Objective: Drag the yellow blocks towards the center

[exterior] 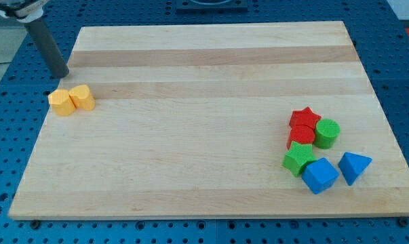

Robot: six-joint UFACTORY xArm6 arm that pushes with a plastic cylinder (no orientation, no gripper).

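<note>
Two yellow blocks lie side by side at the board's left edge: a left yellow block (61, 103) and a right yellow block (83, 97), touching each other. My tip (62, 74) is at the end of the dark rod, just above the left yellow block in the view, a short gap from it and off the board's left edge.
A wooden board (211, 81) lies on a blue perforated table. At the view's lower right is a cluster: a red star (304, 119), a red block (301, 136), a green cylinder (327, 133), a green star (299, 158), a blue block (319, 175) and a blue triangle (354, 167).
</note>
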